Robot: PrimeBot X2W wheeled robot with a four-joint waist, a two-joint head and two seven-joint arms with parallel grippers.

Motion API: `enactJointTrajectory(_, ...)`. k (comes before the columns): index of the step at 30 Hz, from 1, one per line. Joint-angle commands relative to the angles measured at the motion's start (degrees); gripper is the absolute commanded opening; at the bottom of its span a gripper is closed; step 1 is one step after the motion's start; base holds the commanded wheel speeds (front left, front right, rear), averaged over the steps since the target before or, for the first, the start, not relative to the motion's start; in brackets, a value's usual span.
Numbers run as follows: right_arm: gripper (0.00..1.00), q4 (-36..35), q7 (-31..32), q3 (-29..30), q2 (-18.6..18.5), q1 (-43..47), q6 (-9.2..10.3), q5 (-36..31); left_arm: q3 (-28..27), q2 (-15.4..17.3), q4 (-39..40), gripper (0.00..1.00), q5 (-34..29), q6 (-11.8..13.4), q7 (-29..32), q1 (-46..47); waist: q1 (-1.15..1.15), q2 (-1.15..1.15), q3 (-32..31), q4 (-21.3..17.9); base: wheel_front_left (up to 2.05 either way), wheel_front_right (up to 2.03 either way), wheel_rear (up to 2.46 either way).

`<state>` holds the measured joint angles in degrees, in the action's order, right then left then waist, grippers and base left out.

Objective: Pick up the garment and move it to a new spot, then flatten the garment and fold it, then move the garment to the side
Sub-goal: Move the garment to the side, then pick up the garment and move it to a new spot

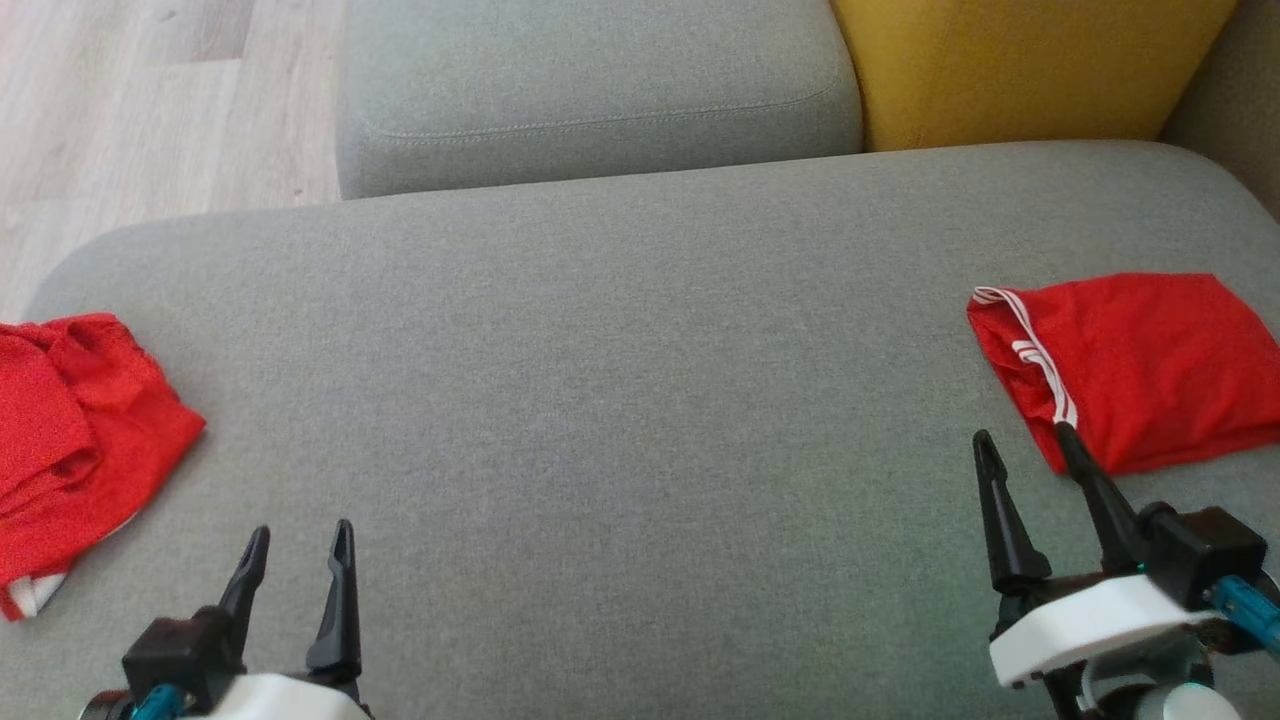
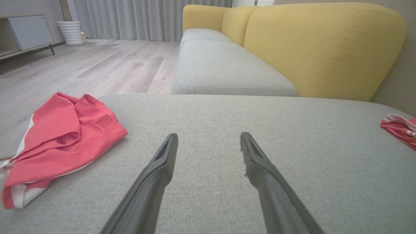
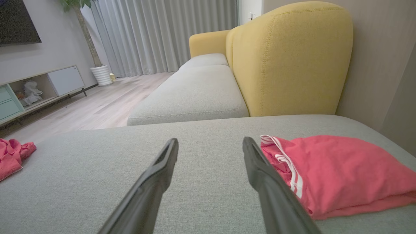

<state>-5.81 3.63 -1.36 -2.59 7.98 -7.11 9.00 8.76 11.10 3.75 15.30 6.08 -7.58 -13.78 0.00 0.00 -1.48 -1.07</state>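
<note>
**A:** As seen from the head, where does everything sit?

**B:** Both grippers hang low over the grey seat cushion [image 1: 600,400], fingers spread and holding nothing. The crumpled garment [image 1: 80,440], red, lies well to the left of the left gripper [image 1: 302,527], at the cushion's edge. The folded garment [image 1: 1150,370], red with white stripes, lies just ahead and to the right of the right gripper [image 1: 1024,432]. That gripper's right finger overlaps the cloth's near corner, but I can't tell whether they touch. Beyond are a second grey cushion [image 1: 600,90], a yellow backrest [image 1: 1020,70] and pale wooden floor [image 1: 150,100].

**A:** And the left wrist?

**B:** The left gripper [image 2: 208,135] is spread over bare cushion. The crumpled garment [image 2: 61,136] is ahead to its left, white trim showing. A sliver of the folded garment [image 2: 401,130] is far right. Past the floor stand grey curtains [image 2: 130,16], a white ribbed pot [image 2: 71,32] and a low cabinet [image 2: 26,31].

**A:** Right wrist?

**B:** The right gripper [image 3: 210,139] is parted and empty. The folded garment [image 3: 341,172] lies flat just beside its right finger, and the crumpled garment [image 3: 13,156] is far left.
</note>
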Motion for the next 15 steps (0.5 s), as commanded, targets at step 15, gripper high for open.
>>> enactJointTrajectory(15,1.00,-3.99,0.08,-0.07,-0.29,-0.08,-0.37,0.46,-1.32,0.39,2.07,1.00,0.22,1.34,-0.48,4.94,0.00,0.00,0.81,4.61,0.00,0.00,0.00)
